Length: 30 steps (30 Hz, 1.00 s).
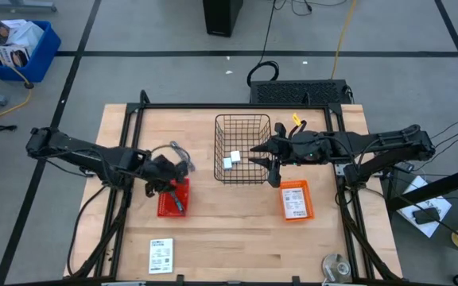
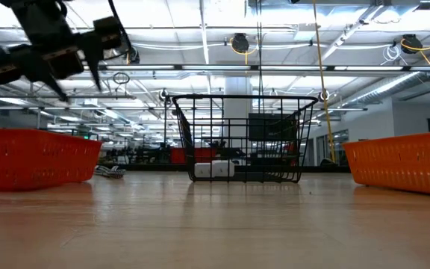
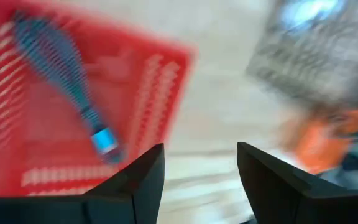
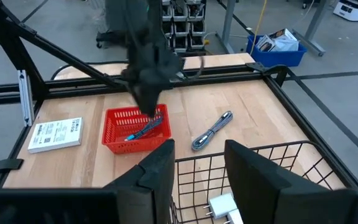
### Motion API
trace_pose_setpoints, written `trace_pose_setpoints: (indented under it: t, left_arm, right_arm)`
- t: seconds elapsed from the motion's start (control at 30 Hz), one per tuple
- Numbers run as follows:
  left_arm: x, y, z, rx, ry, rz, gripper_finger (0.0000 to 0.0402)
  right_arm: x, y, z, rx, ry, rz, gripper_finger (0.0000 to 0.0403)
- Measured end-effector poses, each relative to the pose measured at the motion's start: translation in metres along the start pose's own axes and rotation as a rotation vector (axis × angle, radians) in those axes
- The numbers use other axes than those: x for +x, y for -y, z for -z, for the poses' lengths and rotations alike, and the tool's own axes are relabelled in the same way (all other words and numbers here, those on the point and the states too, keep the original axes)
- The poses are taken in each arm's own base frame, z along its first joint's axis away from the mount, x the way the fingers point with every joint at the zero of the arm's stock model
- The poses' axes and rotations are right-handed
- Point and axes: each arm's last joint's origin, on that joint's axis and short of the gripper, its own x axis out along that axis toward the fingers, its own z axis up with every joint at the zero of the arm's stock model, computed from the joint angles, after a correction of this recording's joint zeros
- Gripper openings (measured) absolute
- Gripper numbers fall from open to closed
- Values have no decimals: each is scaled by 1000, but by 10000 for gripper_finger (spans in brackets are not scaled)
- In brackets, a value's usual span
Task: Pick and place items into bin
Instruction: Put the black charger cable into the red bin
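Observation:
The black wire bin (image 1: 241,148) stands mid-table, with two small white blocks (image 1: 230,159) on its floor; they also show in the low view (image 2: 213,169). My left gripper (image 3: 201,180) hovers open and empty above the red tray (image 1: 172,196), where the blue-banded cable bundle lies. The grey cable bundle (image 1: 180,151) lies on the table beside that tray. My right gripper (image 4: 197,168) is open and empty over the bin's right rim, above a white block (image 4: 222,205). One white printed card (image 1: 161,256) lies near the table's near edge.
An orange tray (image 1: 296,199) holding a printed card sits to the right of the bin. A round metal object (image 1: 336,267) lies at the near right corner. Bare wood shows between the trays and in front of the bin.

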Motion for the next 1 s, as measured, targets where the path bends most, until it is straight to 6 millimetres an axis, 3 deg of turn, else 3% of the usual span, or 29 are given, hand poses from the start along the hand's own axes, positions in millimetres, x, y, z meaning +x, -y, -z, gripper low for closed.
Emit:
trace_pose_setpoints:
  t: [0.2,0.4,0.7,0.83,1.0]
  left_arm:
    - [-26,10,-25,-81,208,234,207]
    - [-34,2,-61,-150,298,88,207]
    - [-11,17,-103,-115,318,-32,207]
    - [11,27,-119,-77,252,-55,207]
    - [35,25,-133,-84,224,-170,207]
  right_arm:
    - [0,0,0,15,-2,0,132]
    - [0,0,0,17,-4,0,132]
    - [0,0,1,17,-7,0,132]
    - [0,0,1,16,-7,-2,132]
    - [0,0,1,21,-10,-1,132]
